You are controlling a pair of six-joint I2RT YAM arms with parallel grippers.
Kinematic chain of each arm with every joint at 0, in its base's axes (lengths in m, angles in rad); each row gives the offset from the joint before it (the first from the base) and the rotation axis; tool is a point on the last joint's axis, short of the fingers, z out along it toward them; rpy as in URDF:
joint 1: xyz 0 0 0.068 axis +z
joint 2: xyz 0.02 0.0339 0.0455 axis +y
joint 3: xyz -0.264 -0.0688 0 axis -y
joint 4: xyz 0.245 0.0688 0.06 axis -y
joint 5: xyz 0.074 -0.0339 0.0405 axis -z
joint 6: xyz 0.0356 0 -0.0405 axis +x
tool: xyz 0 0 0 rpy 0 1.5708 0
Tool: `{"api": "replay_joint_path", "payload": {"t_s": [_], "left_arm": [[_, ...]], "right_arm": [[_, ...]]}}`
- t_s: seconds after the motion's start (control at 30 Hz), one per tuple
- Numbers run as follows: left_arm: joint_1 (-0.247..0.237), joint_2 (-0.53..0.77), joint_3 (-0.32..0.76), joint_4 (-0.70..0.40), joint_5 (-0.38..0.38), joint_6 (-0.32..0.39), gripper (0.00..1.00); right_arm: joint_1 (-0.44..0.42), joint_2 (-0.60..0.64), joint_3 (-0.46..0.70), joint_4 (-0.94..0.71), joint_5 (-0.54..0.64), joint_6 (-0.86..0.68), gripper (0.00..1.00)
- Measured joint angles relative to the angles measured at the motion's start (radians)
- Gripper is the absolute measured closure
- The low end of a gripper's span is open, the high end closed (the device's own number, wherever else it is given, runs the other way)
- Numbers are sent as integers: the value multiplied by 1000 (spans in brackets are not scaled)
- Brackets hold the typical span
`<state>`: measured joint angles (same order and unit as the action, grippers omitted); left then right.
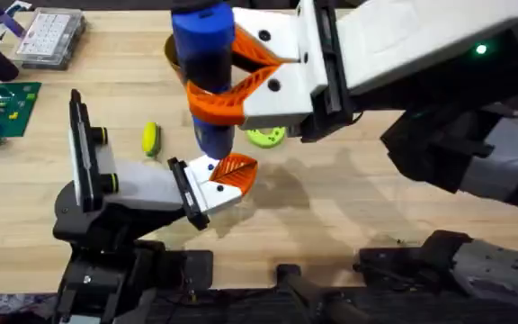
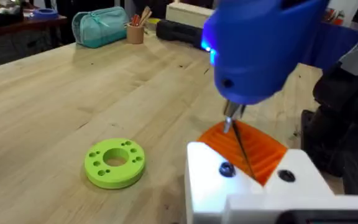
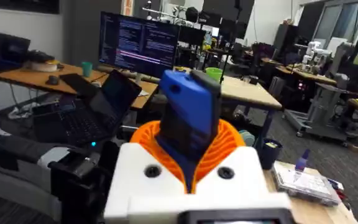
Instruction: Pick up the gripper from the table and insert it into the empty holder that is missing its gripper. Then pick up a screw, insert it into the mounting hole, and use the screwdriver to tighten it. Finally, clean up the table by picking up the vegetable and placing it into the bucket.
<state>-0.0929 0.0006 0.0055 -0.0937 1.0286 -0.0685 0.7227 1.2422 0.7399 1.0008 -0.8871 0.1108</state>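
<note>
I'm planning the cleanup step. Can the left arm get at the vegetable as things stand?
Probably yes. The vegetable lies on bare table beside the left arm, nothing over it. But the left gripper sits under the screwdriver tip, so it must withdraw first.

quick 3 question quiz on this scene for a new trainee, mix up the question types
1. True or false: the right gripper is shut on the screwdriver.
2. Multiple choice: in the left wrist view, the screwdriver's tip comes down over
A. the lime-green ring
B. the left gripper
C. the vegetable
3. Fill in: the vegetable lies on the table beside the ____ arm.

Key
1. True; its orange pads clamp the blue body.
2. B; the tip sits at the orange pads, by a dark screw head in the white finger.
3. Left.
</note>
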Motion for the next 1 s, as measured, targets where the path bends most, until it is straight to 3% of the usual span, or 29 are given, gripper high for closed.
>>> {"api": "replay_joint_path", "payload": {"t_s": [1.0], "left_arm": [[0,0,0,0,0,0,985]], "right_arm": [[39,23,4,-2,45,-7,976]]}}
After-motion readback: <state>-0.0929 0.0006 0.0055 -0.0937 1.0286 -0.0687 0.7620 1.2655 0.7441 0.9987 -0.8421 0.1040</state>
